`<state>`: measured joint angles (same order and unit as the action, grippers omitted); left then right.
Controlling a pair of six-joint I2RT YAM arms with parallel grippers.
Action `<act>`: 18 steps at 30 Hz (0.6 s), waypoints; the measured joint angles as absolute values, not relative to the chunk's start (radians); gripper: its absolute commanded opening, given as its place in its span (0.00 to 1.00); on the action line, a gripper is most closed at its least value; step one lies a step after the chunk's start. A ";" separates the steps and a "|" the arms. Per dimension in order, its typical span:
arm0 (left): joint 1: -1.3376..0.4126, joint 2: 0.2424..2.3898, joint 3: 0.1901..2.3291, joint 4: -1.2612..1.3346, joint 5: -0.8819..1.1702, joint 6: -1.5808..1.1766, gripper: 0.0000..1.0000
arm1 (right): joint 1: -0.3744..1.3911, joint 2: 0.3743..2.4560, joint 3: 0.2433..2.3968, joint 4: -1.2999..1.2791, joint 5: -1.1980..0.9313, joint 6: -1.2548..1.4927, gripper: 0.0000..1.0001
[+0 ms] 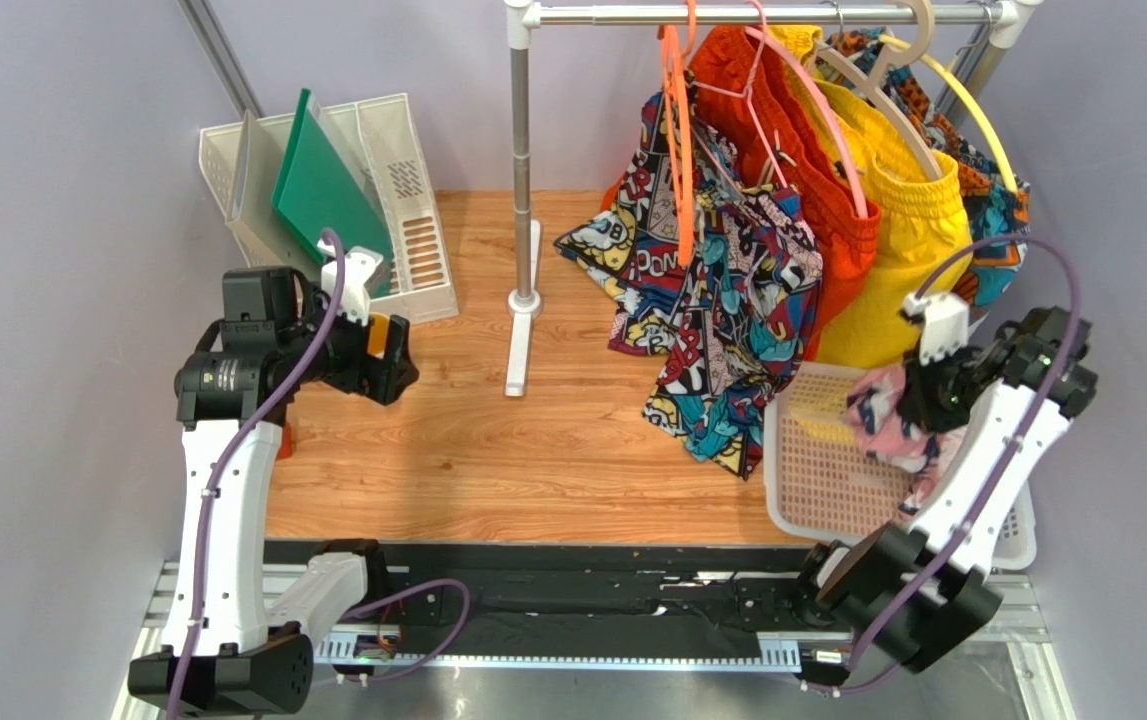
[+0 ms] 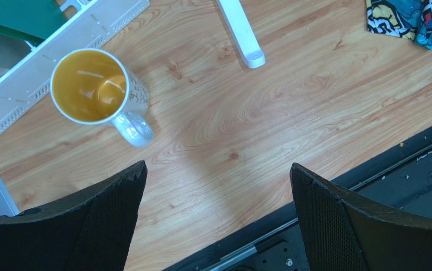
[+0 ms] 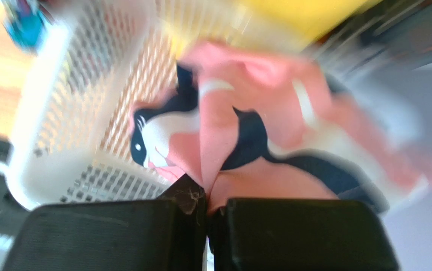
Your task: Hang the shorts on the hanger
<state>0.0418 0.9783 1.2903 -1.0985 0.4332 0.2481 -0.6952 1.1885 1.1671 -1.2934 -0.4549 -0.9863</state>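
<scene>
The pink shorts [image 1: 889, 420] with a navy and white bird print hang from my right gripper [image 1: 925, 393] over the white basket [image 1: 820, 503]. In the right wrist view the gripper [image 3: 209, 206] is shut on a fold of the shorts [image 3: 269, 135], which look blurred. The orange hanger [image 1: 680, 143] hangs on the rail [image 1: 745, 14] at the back, in front of the comic-print shorts [image 1: 714, 285]. My left gripper [image 1: 384, 360] is open and empty above the wooden table; its view [image 2: 218, 175] shows bare wood between the fingers.
A mug with a yellow inside [image 2: 96, 90] stands by the white file rack [image 1: 339, 195] holding a green board. The rack's post and foot [image 1: 522, 300] stand mid-table. Orange shorts [image 1: 790, 135], yellow shorts [image 1: 910, 225] and other hangers crowd the rail's right side.
</scene>
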 measured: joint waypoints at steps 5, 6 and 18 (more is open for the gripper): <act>0.042 0.980 1.318 -1.095 0.437 0.247 0.99 | -0.688 1.027 1.472 -1.319 -0.659 -0.976 0.00; 0.042 0.982 1.325 -1.093 0.438 0.245 1.00 | -0.682 1.011 1.526 -1.322 -0.690 -0.961 0.00; 0.042 0.987 1.369 -1.046 0.443 0.213 0.99 | -0.618 1.179 2.378 -1.358 -1.045 -0.584 0.00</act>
